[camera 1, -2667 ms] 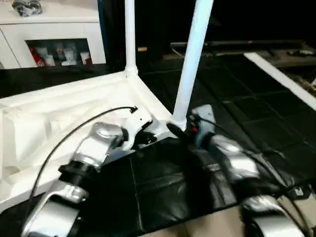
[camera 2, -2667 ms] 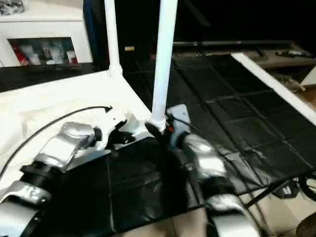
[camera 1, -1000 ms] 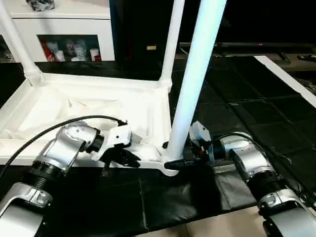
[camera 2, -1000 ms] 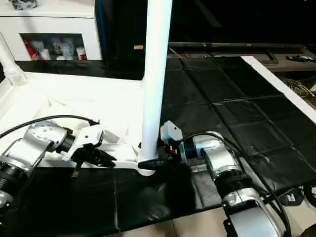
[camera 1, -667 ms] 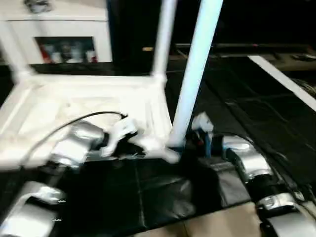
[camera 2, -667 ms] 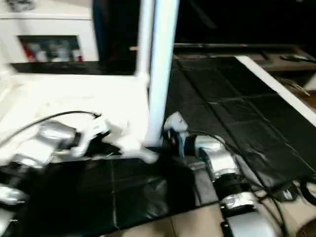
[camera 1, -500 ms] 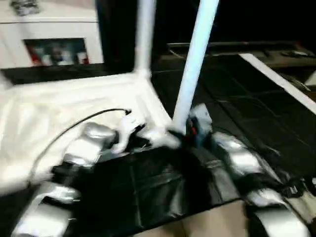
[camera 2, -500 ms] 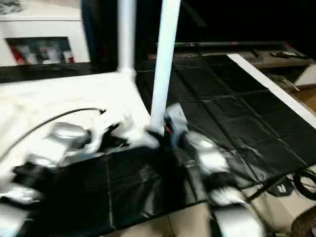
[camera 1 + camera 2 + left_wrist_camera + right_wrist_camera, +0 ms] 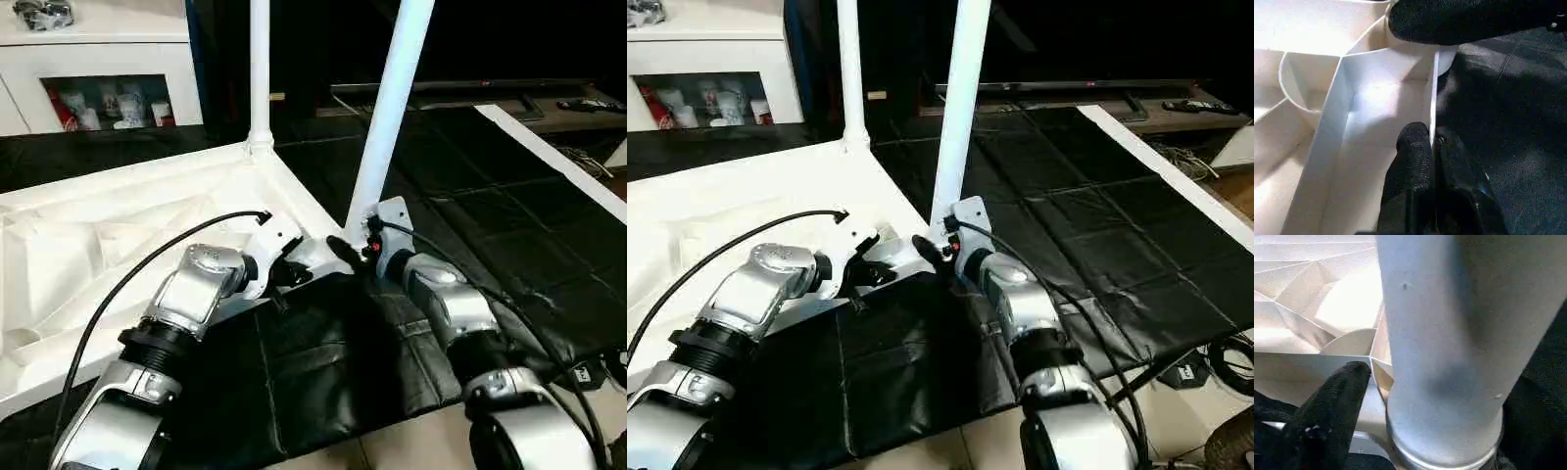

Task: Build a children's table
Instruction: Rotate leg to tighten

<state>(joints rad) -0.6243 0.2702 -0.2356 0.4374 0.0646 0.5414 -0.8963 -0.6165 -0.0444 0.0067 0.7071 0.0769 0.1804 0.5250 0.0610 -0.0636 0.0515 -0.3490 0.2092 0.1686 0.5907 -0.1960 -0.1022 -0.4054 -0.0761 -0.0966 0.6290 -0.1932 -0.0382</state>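
Item: children's table (image 9: 118, 235), white plastic, lying upside down on the black mat (image 9: 323, 372), ribbed underside up; we count two legs standing in its corner sockets, the far leg (image 9: 259, 69) and the near leg (image 9: 392, 108). Left gripper (image 9: 1431, 142): fingers pressed together, pinching the thin side wall of the table top just beside the near corner socket, which we judge steadies the top while the leg is worked. Right gripper (image 9: 355, 257): at the base of the near leg, one black finger (image 9: 1334, 396) showing beside the leg; whether the jaws are clamped on the leg or standing free of it we cannot tell. White cabinet (image 9: 108, 59) stands beyond the mat, not part of the lot. Change against a second ago: both arms have swung and the table has turned on the mat, its near corner now pointing toward us; the third leg seen at far left then is out of frame.
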